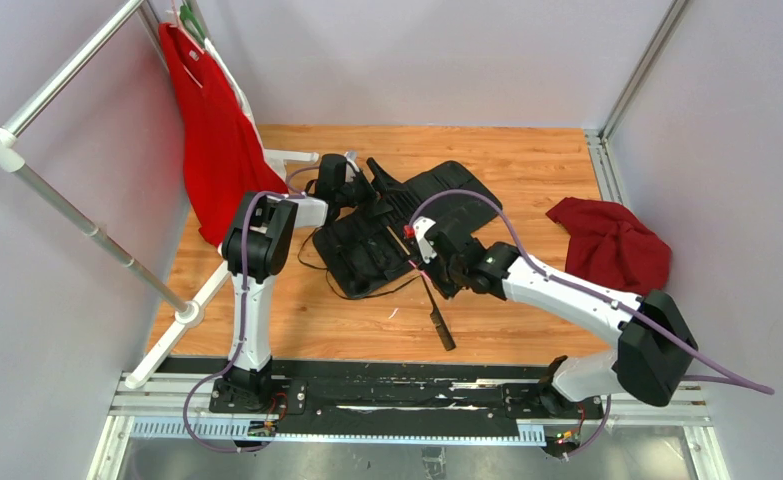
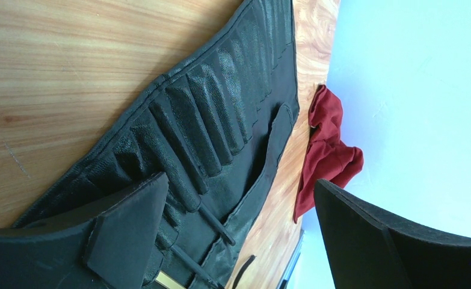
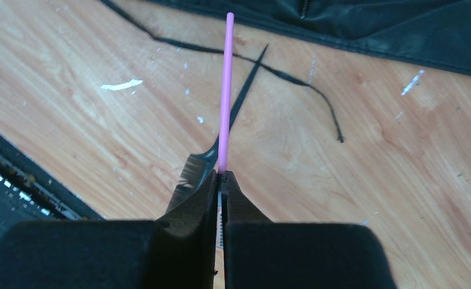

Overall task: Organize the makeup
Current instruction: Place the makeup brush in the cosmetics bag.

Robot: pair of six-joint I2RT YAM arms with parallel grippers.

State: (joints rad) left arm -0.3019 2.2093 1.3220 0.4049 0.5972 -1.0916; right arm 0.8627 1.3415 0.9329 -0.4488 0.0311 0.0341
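Note:
My right gripper (image 3: 223, 176) is shut on a thin pink-shafted makeup brush (image 3: 225, 84) that points away over the wood, toward the roll's edge. In the top view this gripper (image 1: 430, 256) is at the near right side of the black slotted roll (image 1: 382, 230). A black comb (image 1: 439, 322) lies on the wood below it and shows under the pink brush in the right wrist view (image 3: 237, 111). My left gripper (image 2: 239, 208) is open and empty just above the roll (image 2: 209, 108), at its far left (image 1: 359, 190). Two black brush handles (image 2: 218, 226) stick out of slots.
The roll's black cords (image 3: 293, 78) trail over the wood. A dark red cloth (image 1: 612, 245) lies at the right and shows in the left wrist view (image 2: 326, 150). A red shirt (image 1: 217, 140) hangs on a white rack (image 1: 67, 210) at the left.

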